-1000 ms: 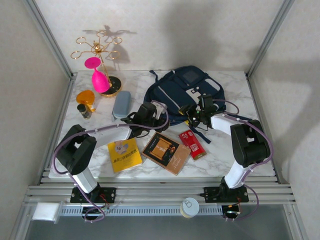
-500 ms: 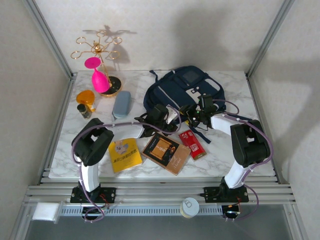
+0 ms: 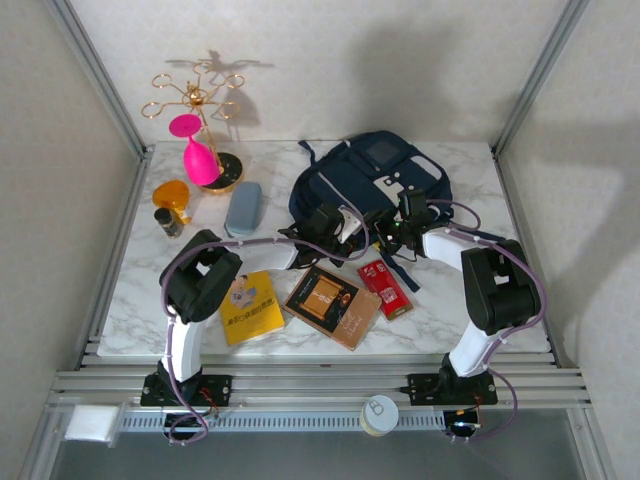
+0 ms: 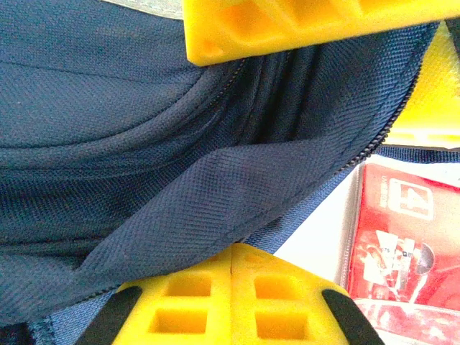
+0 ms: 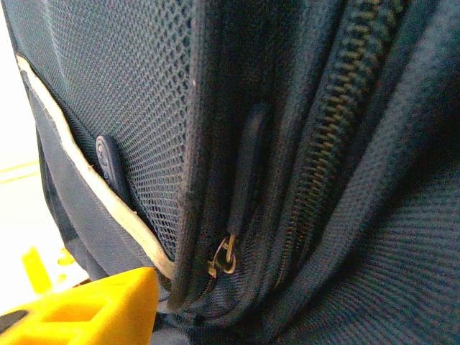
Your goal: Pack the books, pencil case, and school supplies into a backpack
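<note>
Two arms reach in to the navy blue fabric backpack [image 3: 375,165] at the back of the marble table [image 3: 450,310].

Left gripper [image 3: 345,226]: yellow fingers [image 4: 237,295] pinched on a fold of the bag's cloth beside the zip.

Right gripper [image 3: 405,213]: hard up against mesh and zipper. One yellow finger [image 5: 79,305] seen, so I cannot tell how far apart it stands.

Flat red rectangular pack [image 3: 385,288] lies just in front of the bag. Brown-black book [image 3: 332,303] and yellow book [image 3: 250,310] lie to its left. Soft grey-blue pouch [image 3: 243,208] lies well apart.

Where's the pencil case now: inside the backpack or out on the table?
Out. The pencil case lies flat on the table, left of the backpack and apart from it.
</note>
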`<state>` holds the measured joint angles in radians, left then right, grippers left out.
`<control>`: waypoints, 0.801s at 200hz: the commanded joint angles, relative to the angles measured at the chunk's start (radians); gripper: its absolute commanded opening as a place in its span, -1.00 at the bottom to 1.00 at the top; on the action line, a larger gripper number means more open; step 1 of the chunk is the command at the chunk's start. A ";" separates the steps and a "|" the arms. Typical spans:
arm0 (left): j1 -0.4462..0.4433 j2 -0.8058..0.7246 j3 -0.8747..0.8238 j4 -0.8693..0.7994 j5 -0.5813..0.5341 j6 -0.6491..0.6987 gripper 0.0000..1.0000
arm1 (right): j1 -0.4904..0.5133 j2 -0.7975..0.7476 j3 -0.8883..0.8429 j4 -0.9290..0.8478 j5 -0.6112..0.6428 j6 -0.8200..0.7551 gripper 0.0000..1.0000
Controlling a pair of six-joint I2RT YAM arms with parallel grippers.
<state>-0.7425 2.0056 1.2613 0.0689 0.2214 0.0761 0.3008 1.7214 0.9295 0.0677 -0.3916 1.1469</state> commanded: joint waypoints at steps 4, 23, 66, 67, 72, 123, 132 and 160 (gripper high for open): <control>0.003 -0.046 -0.020 0.050 0.035 -0.031 -1.00 | 0.007 -0.051 -0.008 0.054 0.016 0.031 0.30; 0.005 -0.080 -0.040 0.047 0.026 -0.054 -1.00 | 0.036 -0.066 -0.034 0.073 0.036 0.062 0.37; 0.014 -0.132 -0.104 0.019 0.041 -0.039 -1.00 | 0.062 -0.047 -0.064 0.130 0.079 0.109 0.32; 0.014 -0.134 -0.106 0.019 0.043 -0.038 -1.00 | 0.061 -0.046 -0.063 0.131 0.078 0.109 0.30; 0.014 -0.142 -0.115 0.015 0.052 -0.029 -1.00 | 0.062 -0.039 -0.058 0.129 0.076 0.104 0.21; 0.024 -0.239 -0.231 0.035 0.057 -0.017 -0.76 | 0.062 -0.054 -0.038 0.128 0.072 0.062 -0.49; 0.029 -0.263 -0.263 0.067 0.056 -0.026 -0.66 | 0.060 -0.064 -0.042 0.138 0.058 0.059 -0.57; 0.034 -0.317 -0.347 0.196 0.067 -0.045 -0.32 | 0.059 -0.099 -0.037 0.141 0.011 0.065 -0.67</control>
<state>-0.7185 1.7523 0.9672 0.1390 0.2695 0.0422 0.3561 1.6825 0.8768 0.1436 -0.3370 1.2133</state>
